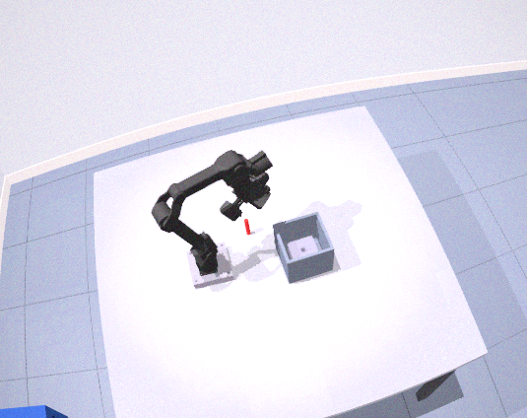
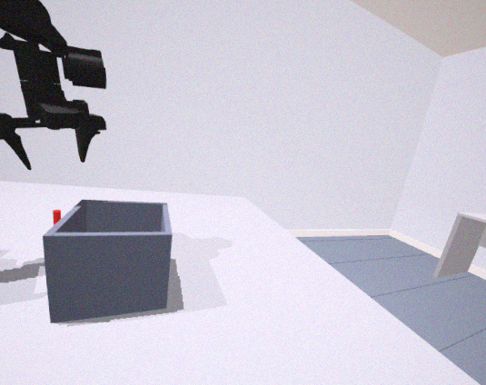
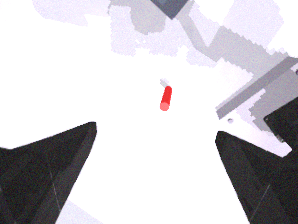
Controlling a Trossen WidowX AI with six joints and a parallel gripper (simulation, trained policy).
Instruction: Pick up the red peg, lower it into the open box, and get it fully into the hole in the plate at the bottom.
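Before you is the white table (image 1: 281, 325) (image 2: 304, 295) (image 3: 50, 90), carrying your black arm (image 1: 199, 182) (image 2: 20, 18). From the arm's foot, the open box (image 1: 310, 268) (image 2: 109, 277) (image 3: 172, 7) sits toward three o'clock in the top view. Your gripper (image 1: 246, 207) (image 2: 56, 165) (image 3: 156, 129) hangs above the table, fingers wide with nothing between them. Inside the box lies the plate (image 1: 295, 244). Your red peg (image 1: 247, 227) (image 2: 56, 217) (image 3: 166, 98) stands upright outside the box, toward twelve o'clock of the fingertips in the wrist view.
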